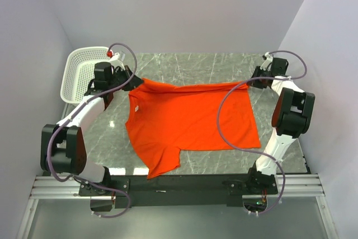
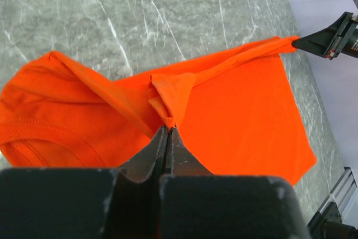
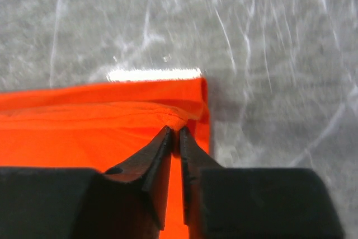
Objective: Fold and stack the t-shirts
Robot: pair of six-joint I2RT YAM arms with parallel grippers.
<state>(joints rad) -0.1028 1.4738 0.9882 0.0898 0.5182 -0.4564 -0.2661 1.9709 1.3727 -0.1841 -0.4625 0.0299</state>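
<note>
Worktop (image 1: 196,65): carried the t-shirt (image 1: 190,118) over its middle, the far edge stretched straight, probably ready for a fold.
Left gripper (image 2: 169,127): clamped on the far-left fold, to hold this edge tight.
Right gripper (image 3: 174,130): at the far-right corner, jaws slightly apart; grip unclear.

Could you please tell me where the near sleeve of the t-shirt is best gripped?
Probably at the cuff of the sleeve, from the near side: the t-shirt lies spread and this sleeve juts toward the near edge of the table, so its free edge faces that way, clear of the body.
</note>
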